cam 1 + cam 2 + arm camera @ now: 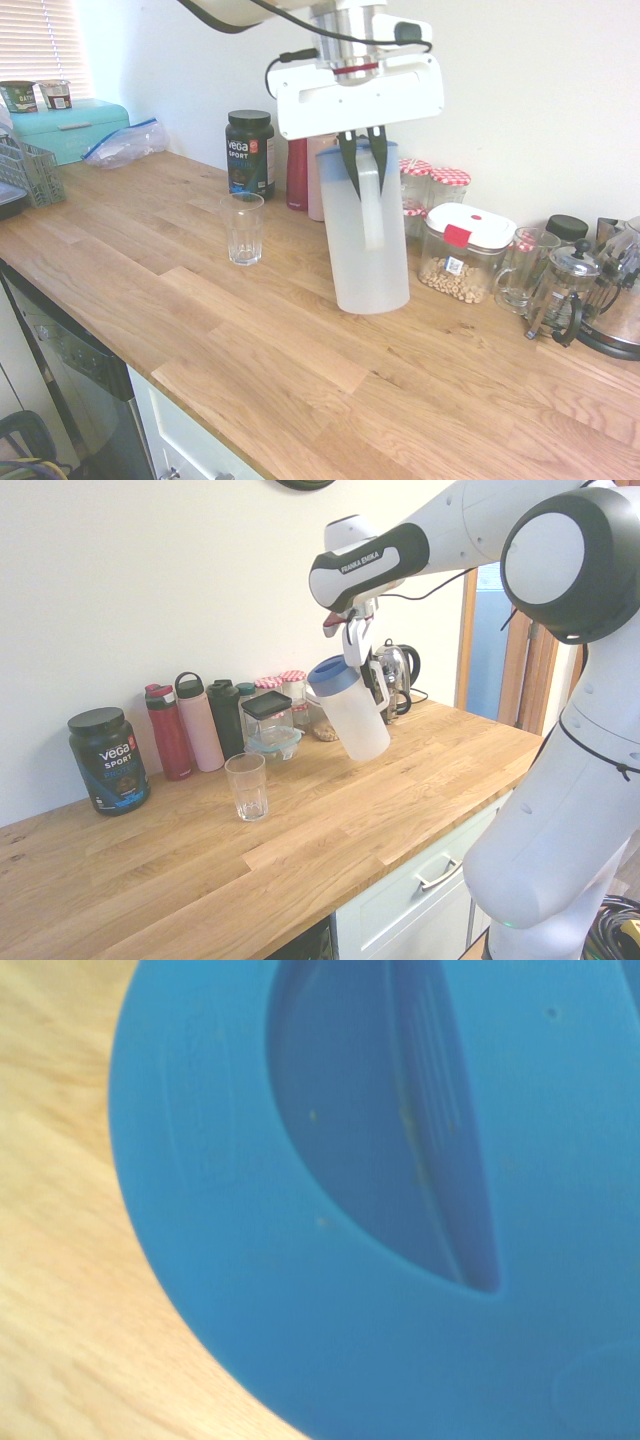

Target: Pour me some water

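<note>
Tool (364,150) clenched on the handle of the water jug (366,240), blue lid (400,1210) up, jug tilted and lifted off the wooden tabletop (300,360). Empty glass (242,228) stands near. Bottles (185,725) and jars line the white wall (150,580).

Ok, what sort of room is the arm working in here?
Most likely a kitchen: a wooden countertop over cabinet drawers, with a French press, an electric kettle and food jars along the wall.
</note>
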Tool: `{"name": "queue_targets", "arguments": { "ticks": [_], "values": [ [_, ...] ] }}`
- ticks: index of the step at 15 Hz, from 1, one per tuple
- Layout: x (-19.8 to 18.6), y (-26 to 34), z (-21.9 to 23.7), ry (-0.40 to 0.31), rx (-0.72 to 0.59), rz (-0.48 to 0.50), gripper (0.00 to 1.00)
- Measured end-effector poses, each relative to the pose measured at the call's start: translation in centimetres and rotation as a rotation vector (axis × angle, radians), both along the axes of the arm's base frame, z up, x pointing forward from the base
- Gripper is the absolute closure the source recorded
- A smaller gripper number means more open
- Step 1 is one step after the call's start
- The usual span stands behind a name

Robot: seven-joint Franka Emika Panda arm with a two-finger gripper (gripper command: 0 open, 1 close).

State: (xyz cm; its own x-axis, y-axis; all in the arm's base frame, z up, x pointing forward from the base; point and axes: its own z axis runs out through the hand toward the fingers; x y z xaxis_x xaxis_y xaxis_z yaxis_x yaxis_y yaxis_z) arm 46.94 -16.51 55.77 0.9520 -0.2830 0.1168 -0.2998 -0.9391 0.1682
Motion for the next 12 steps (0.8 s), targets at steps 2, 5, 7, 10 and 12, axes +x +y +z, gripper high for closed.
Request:
{"name": "queue_targets", "arguments": {
  "ticks": [2, 5, 7, 10, 12],
  "values": [
    [-0.4, -2.5, -0.9, -0.019, 0.064, -0.106, 1.0],
    [-0.5, -3.4, -1.0, -0.071, 0.143, -0.258, 1.0],
    [-0.1, -3.2, -0.8, -0.126, 0.175, -0.353, 1.0],
    [0.4, -3.2, -1.8, -0.2, 0.184, -0.499, 1.0],
    [-0.1, -2.9, -3.2, -0.19, 0.166, -0.538, 1.0]
  ]
}}
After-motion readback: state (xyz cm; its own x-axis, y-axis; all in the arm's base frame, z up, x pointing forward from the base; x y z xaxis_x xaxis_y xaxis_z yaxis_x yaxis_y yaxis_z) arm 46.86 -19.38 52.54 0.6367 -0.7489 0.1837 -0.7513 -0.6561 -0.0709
